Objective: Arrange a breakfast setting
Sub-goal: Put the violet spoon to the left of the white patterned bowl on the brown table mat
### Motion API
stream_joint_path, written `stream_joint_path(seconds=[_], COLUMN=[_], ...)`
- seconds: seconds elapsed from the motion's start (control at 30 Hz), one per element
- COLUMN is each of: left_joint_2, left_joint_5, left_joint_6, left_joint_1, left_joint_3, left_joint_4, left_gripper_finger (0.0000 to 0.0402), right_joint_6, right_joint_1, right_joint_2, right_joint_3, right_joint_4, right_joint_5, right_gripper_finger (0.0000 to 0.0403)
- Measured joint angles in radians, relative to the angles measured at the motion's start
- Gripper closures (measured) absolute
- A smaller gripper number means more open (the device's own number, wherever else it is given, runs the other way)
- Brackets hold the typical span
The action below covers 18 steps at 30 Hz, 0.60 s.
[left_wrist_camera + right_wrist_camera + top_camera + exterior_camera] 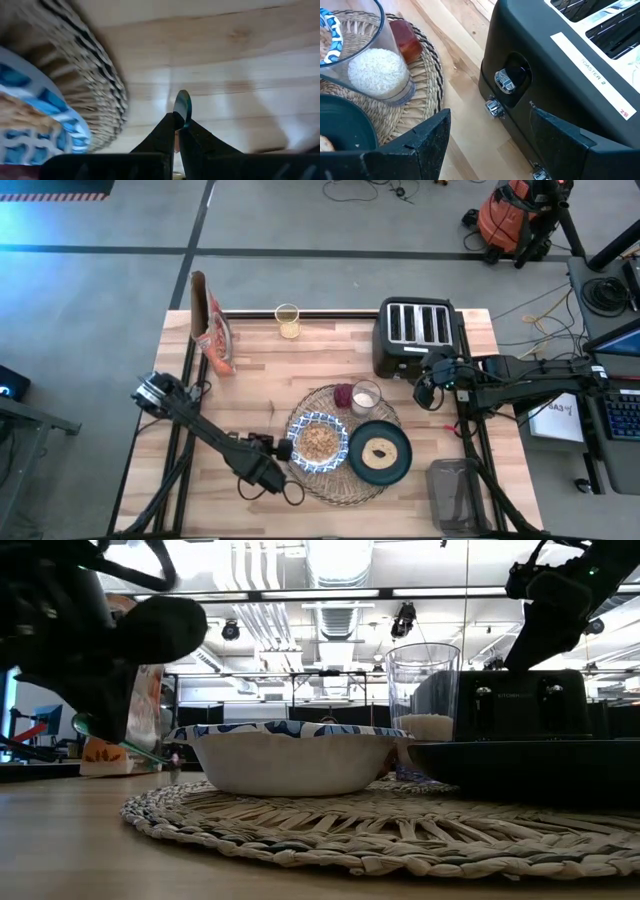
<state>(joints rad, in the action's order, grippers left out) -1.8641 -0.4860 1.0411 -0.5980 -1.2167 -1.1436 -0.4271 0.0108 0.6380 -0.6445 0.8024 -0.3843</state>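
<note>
Teal spoon [182, 106] in left end effector [177, 122], bowl-end outward

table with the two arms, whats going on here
A breakfast setting is being laid on the straw placemat. It already carries a blue-and-white bowl of cereal, a teal plate and a clear glass. The left claw, beside the placemat's edge near the bowl, is shut on a thin spoon-like utensil. The right claw hangs open in front of the black toaster, holding nothing.

bowl [30, 130] and straw placemat [95, 75] blurred, cut off at the left wrist view's edge
</note>
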Motion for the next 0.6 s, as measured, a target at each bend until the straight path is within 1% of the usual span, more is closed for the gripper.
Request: stream_joint_path(seconds=[0.3,0.37,0.5,0.6], left_joint_2=[-0.002,-0.002,-0.002,-0.002], left_joint_5=[0.000,0.033,0.134,0.172], left_joint_6=[0.133,0.140,0.139,0.124], left_joint_1=[-0.012,-0.012,-0.012,-0.012], left_joint_3=[0.000,0.000,0.000,0.000], left_joint_4=[0.024,0.041,0.090,0.108], left_gripper_finger=[0.0401,0.0401,0.0401,0.0401], right_joint_6=[0.000,0.000,0.000,0.000], right_joint_1=[0.000,0.000,0.000,0.000], right_joint_2=[0.000,0.000,0.000,0.000], right_joint_3=[0.000,0.000,0.000,0.000], right_joint_4=[0.000,0.000,0.000,0.000], right_joint_5=[0.000,0.000,0.000,0.000], right_gripper_finger=[0.0142,0.0142,0.0142,0.0142])
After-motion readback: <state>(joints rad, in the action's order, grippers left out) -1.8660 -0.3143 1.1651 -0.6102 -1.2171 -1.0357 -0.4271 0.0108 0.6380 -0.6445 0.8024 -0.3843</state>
